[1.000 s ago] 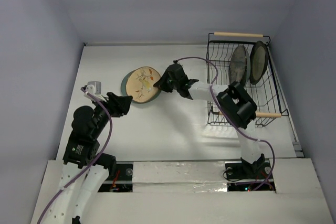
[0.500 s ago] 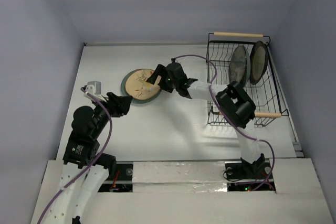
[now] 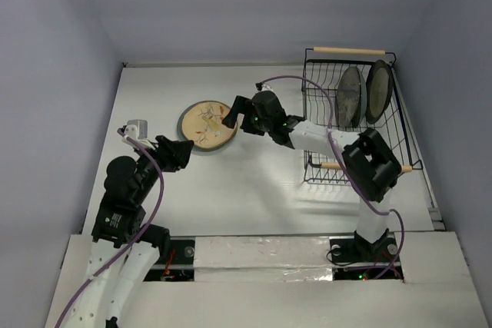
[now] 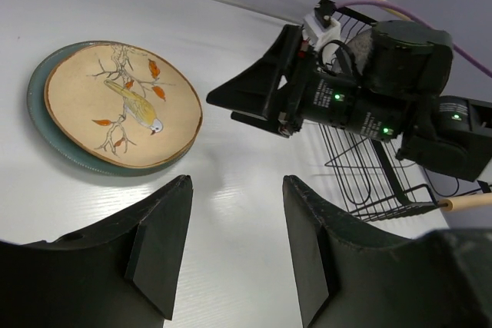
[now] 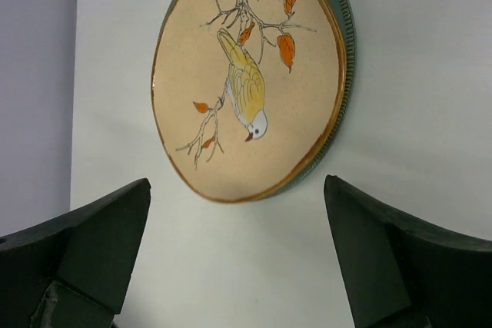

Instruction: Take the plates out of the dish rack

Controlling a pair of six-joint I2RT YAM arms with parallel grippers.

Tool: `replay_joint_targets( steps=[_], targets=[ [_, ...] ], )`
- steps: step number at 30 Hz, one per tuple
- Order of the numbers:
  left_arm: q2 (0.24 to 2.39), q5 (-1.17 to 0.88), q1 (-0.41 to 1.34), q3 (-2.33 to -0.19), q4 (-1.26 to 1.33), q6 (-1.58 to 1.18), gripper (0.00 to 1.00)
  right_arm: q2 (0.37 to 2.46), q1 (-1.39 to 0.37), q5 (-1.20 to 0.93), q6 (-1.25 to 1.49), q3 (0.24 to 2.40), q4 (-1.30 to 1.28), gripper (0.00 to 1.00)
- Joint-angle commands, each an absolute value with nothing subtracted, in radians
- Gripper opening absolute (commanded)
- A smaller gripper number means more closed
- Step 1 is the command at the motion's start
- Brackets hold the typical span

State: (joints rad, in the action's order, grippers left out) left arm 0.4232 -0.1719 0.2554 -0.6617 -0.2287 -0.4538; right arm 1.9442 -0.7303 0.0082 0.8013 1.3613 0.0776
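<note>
- Right wrist view puts the right claw (image 5: 237, 182) first: its jaws stand wide apart with nothing between them, framing the near edge of the tan bird plate (image 5: 250, 74) without touching it.
- That plate lies flat, face up, on top of a teal plate (image 5: 347, 32), whose rim shows as a thin crescent around it. You can count this stack as unloaded; it sits on the table (image 3: 254, 190) well to the left of the dish rack (image 3: 388, 147).
- From the overhead camera, the right arm reaches leftward out from the rack side, with its fingers just beside the stack's right edge.
- Your left claw (image 4: 237, 186) is parted and empty too, hovering near the stack's near-left side and carrying nothing.
- Two plates remain in the rack, both upright on edge at its far end: a grey plate (image 3: 350, 96) and a dark plate (image 3: 378, 90) just beside it, nearer the right wall.
- I judge the step in hand to be the end of a placement: the plate is down and the claw is free of it.
- Your next move calls for raising the right claw clear of the stack, swinging it over the rack, and coming down on the top rim of the grey plate, the closer one.
- Lift straight up so the plate leaves the wires cleanly, and mind the purple cable (image 3: 307, 94) looping beside the rack.
</note>
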Motion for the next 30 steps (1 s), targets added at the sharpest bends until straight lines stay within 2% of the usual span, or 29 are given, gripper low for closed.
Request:
replay_joint_targets(
  steps=[1,5,8,12,13,19,24,25,30],
  targets=[
    [0.408,-0.169,0.252,-0.652,-0.187,-0.457,0.48,1.859,-0.739,0.020,0.752,1.309,0.115,1.00],
    [0.408,-0.166,0.252,-0.653,-0.190,-0.457,0.48,1.743,-0.739,0.017,0.732,1.230,0.144,0.97],
    [0.403,-0.164,0.252,-0.653,-0.189,-0.459,0.48,1.678,-0.739,0.006,0.692,1.201,0.178,0.78],
    [0.399,-0.163,0.252,-0.653,-0.190,-0.459,0.48,1.547,-0.739,0.024,0.658,1.177,0.149,0.07],
    [0.399,-0.163,0.252,-0.653,-0.192,-0.459,0.48,1.522,-0.739,0.047,0.623,1.181,0.129,0.02],
    [0.397,-0.167,0.252,-0.655,-0.190,-0.460,0.48,1.349,-0.727,0.392,0.421,1.218,-0.043,0.00],
    [0.390,-0.163,0.252,-0.653,-0.190,-0.459,0.48,1.364,-0.615,0.711,0.367,1.327,-0.303,0.00],
    [0.390,-0.164,0.252,-0.653,-0.192,-0.459,0.48,1.367,-0.583,0.721,0.358,1.333,-0.331,0.00],
    [0.388,-0.169,0.252,-0.652,-0.189,-0.460,0.48,1.371,-0.424,0.759,0.350,1.315,-0.445,0.43]
  ],
)
